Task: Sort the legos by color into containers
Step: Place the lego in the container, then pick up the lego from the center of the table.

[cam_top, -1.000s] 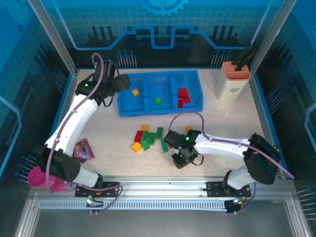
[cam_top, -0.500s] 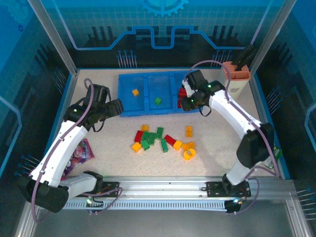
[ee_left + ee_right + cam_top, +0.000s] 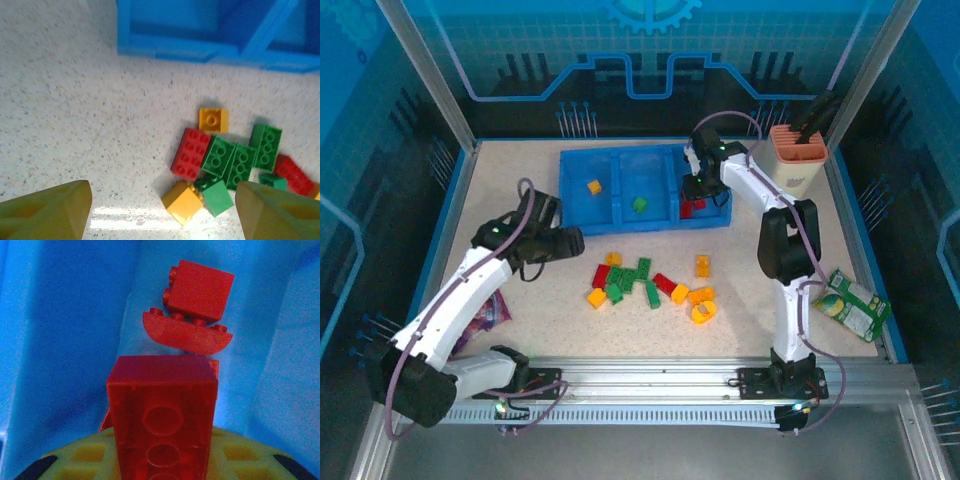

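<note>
Now the right tool [image 3: 692, 183] is pinching a red brick [image 3: 162, 410] over the right compartment [image 3: 65, 340] of the tray [image 3: 620, 227] near the desk's [image 3: 740, 345] far edge; releasing askew, it may be bouncing out. The left tool [image 3: 572, 242] is hovering spread.

1. The tray [image 3: 620, 228] lies at the far middle of the table [image 3: 770, 290], its three compartments side by side.
2. One lego [image 3: 592, 186] lies in the left compartment, a second lego [image 3: 639, 204] in the middle, and a heap of legos [image 3: 696, 209] in the right.
3. Loose legos [image 3: 640, 280] lie before the tray, with the left gripper [image 3: 575, 241] near them on the left.
4. The right gripper [image 3: 692, 188] hangs over the right compartment, a held lego [image 3: 162, 415] between its fingers.
5. The holder [image 3: 792, 165] stands right of the tray.
</note>
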Available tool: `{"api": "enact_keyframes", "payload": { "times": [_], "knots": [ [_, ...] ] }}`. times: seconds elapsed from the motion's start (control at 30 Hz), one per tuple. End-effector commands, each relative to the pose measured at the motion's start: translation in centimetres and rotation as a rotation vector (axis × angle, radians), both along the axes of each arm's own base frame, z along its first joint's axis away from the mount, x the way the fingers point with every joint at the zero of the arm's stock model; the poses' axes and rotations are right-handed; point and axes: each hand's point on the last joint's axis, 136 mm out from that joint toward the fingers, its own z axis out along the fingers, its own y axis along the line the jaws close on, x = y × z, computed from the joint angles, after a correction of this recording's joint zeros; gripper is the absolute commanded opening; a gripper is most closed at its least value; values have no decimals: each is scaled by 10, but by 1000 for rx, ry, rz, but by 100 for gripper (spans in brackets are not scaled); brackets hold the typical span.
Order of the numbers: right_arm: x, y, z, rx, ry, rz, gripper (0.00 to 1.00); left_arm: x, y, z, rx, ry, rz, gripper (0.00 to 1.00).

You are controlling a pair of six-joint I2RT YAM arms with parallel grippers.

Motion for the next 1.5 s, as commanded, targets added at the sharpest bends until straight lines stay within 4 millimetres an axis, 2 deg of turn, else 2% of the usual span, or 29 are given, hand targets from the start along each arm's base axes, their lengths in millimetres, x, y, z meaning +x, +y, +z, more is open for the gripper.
{"api": "enact_keyframes", "payload": {
  "times": [0.0,0.1,0.27,0.5,0.6,0.9,1.07,1.17,1.47],
  "knots": [
    [6,3,7,14,-6,24,40,-1,-8,-27,40,38,-39,77],
    [5,4,11,18,-11,35,44,-3,-19,-51,61,87,-75,77],
    [1,2,24,9,-13,50,49,1,-37,-79,76,140,-116,77],
    [-5,7,55,50,-64,75,51,8,-49,-112,109,212,-133,76],
    [-9,7,66,56,-83,82,52,10,-57,-122,108,233,-145,76],
    [-16,4,82,57,-100,92,54,6,-65,-150,143,316,-157,75],
    [-17,3,88,50,-112,100,54,7,-74,-155,133,330,-170,75],
    [-18,3,88,50,-109,100,55,7,-70,-158,163,344,-158,74],
    [-22,4,92,54,-121,106,56,-8,-61,-179,191,412,-148,61]
  ]
}}
